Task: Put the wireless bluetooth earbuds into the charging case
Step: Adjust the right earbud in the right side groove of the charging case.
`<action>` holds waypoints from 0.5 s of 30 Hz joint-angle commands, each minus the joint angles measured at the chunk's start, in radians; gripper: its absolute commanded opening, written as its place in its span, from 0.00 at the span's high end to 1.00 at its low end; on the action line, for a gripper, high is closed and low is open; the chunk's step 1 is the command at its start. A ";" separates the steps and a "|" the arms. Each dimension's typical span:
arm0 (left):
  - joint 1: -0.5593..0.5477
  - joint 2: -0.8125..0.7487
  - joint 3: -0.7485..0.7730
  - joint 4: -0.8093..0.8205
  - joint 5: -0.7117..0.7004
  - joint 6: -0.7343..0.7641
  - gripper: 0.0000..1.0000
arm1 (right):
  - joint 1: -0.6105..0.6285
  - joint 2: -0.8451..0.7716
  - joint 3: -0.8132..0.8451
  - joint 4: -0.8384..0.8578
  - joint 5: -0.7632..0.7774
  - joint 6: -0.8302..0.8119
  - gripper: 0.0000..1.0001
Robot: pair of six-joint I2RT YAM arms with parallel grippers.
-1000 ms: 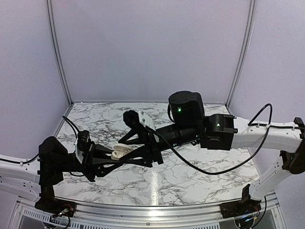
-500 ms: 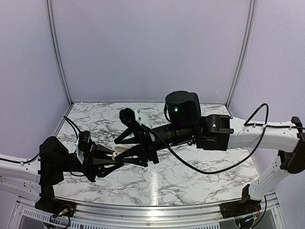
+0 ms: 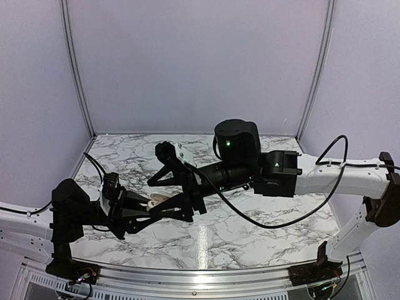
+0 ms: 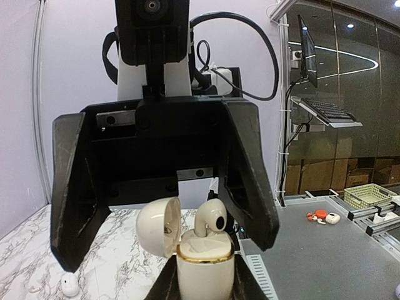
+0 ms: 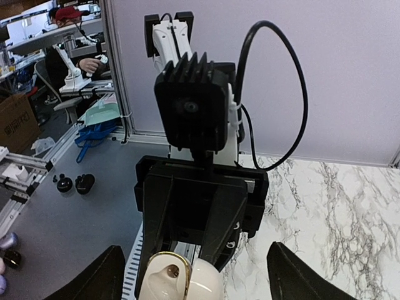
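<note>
Case (image 4: 204,272) tight between left jaws

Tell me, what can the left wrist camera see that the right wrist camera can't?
Only the left wrist view shows a tiny white rounded plastic earbud lying on the marble table, and the whole open right hand. Only the right wrist view shows the whole left hand and a person in a red cap. Both show the small glossy white plastic charging case, lid open, gripped by the left hand.
</note>
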 commanded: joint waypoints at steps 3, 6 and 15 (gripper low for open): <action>-0.001 -0.029 0.023 0.015 0.008 0.000 1.00 | 0.005 0.016 0.061 0.004 -0.070 -0.032 0.15; 0.000 -0.036 0.019 0.015 0.005 0.000 1.00 | 0.009 0.010 0.066 0.000 -0.076 -0.039 0.12; 0.003 -0.047 0.014 0.014 0.003 0.008 1.00 | -0.012 -0.077 0.049 -0.004 -0.024 0.023 0.11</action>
